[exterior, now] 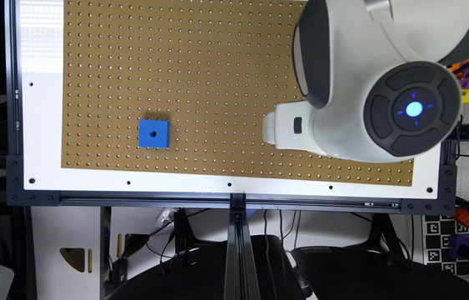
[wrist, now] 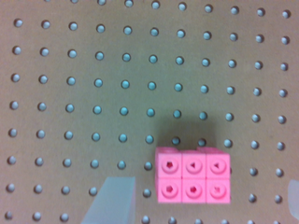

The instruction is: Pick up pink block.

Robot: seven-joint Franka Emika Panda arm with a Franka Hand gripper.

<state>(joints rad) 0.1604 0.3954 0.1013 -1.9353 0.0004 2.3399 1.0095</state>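
Lying flat on the brown pegboard (wrist: 93, 70), the pink block (wrist: 193, 175) shows in the wrist view as a small bright pink rectangle of six joined cubes, two rows of three, each cube face carrying a round recess with a darker pink centre. Its edges run square to the rows of pegboard holes, and a soft shadow falls on the board just beside one long side. Two pale, blurred fingertips (wrist: 112, 200) of the gripper (wrist: 205, 203) appear at the frame's edge, one on either side of the block and both clear of it, so the jaws stand open with the block between them, untouched.

From the exterior view, the white robot arm (exterior: 367, 83) hangs over the pegboard toward the exterior view's right, a blue light glowing on its round dark cap. A blue square block (exterior: 153, 133) with one centre hole sits well apart toward the exterior view's left. The pegboard rests on a white bench (exterior: 42, 125). No writing or brand can be read.
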